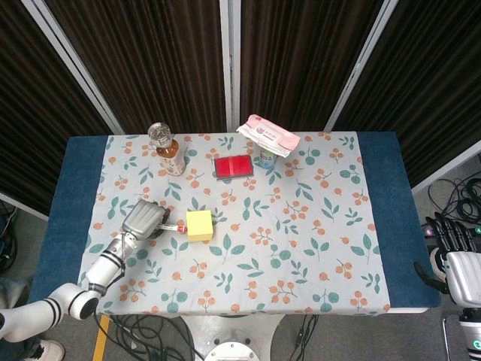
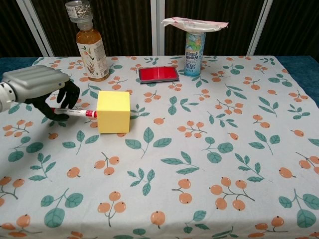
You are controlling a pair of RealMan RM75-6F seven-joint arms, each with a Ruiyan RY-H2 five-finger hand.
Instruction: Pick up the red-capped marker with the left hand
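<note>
The left hand point(image 2: 42, 89) — grey-backed with black fingers — sits over the left part of the table point(image 1: 379, 195), which is covered by a white cloth printed with orange berries and green leaves point(image 2: 209, 149). Its black fingers point(image 2: 67, 99) curl down around the barrel of the slim white marker with a red cap point(image 2: 77, 112), so the hand holds the marker. The marker lies nearly level, low over the cloth; whether it touches the cloth I cannot tell. Its red cap points right and meets the left face of the yellow cube-shaped block point(image 2: 113, 111), which stands on the cloth just right of the hand.

Along the far side of the table, from left to right, stand a clear bottle of amber tea with a pale printed label point(image 2: 91, 45), a flat red rectangular case point(image 2: 158, 74) lying on the cloth, and a small light-blue printed can point(image 2: 195, 54) with a soft pink-and-white packet of wipes point(image 2: 194, 23) resting across its top.

The right hand point(image 1: 451, 244) shows only in the head view — off the table past its near right corner, black fingers pointing away from the robot and spread apart, holding nothing.
</note>
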